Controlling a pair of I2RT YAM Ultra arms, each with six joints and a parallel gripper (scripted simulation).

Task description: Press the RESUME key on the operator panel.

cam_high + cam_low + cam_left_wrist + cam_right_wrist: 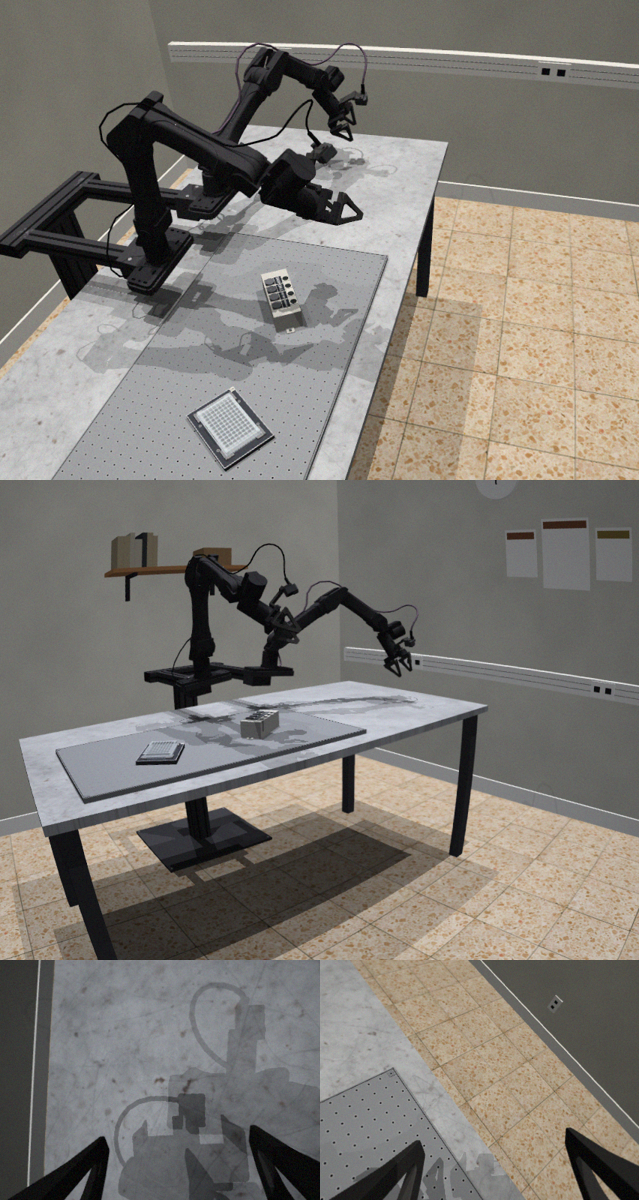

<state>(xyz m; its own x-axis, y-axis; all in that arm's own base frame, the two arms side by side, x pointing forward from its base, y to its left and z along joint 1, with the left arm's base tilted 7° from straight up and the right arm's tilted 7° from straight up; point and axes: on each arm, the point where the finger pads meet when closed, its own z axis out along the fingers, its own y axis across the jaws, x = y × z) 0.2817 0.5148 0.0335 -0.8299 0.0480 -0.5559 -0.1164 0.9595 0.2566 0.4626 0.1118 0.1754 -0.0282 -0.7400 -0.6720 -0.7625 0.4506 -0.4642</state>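
Keys [271, 289] number four on the one operator panel [286, 312] [252, 728], set in a row, with four printed labels [280, 292] and four lamps [290, 292] running alongside. Two arms, each with one two-fingered gripper, reach out from a shared black frame [77, 240]. Three paper sheets [565, 557] hang on the wall.

The panel is a pale, oblong box standing on the perforated board [170, 403] [103, 774] [365, 1121], well apart from the tray with the well plate. Its keys are dark and rounded; the lamps are smaller discs, all four of them dark. The lettering is too small to read, so which key is RESUME cannot be told.

Both the left gripper [352, 130] [405, 672] [175, 1138] and the right gripper [346, 204] [297, 634] [491, 1141] have their jaws wide apart, in the air above the table [428, 154] [449, 707] [113, 1054] [357, 1035]. Their black fingers are open triangles.

The tabletop is grey-white, mottled like marble; the board is matt grey, dotted with small holes. A pale, gridded well plate [227, 423] [160, 749] lies in a dark, square-cornered tray [262, 438] [158, 762]. Speckled tan tiles [542, 310] [361, 919] [488, 1054] cover the floor.
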